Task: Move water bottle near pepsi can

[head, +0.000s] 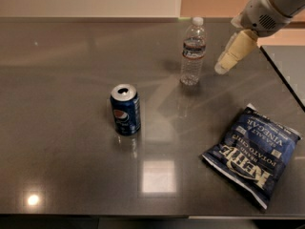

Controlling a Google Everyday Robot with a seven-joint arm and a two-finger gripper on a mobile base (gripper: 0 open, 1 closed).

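The water bottle (192, 51) stands upright on the dark table (66, 104), toward the back and right of centre. It is clear and ribbed, with a white cap and a dark label band. The pepsi can (126, 109) stands upright to the bottle's front left, well apart from it. My gripper (225, 67) hangs from the upper right on a white arm, just to the right of the bottle at mid height, not touching it.
A flat dark-blue chip bag (250, 153) with white lettering lies at the front right. The table's right edge (281, 75) runs diagonally to the right of the gripper. A wall runs along the back.
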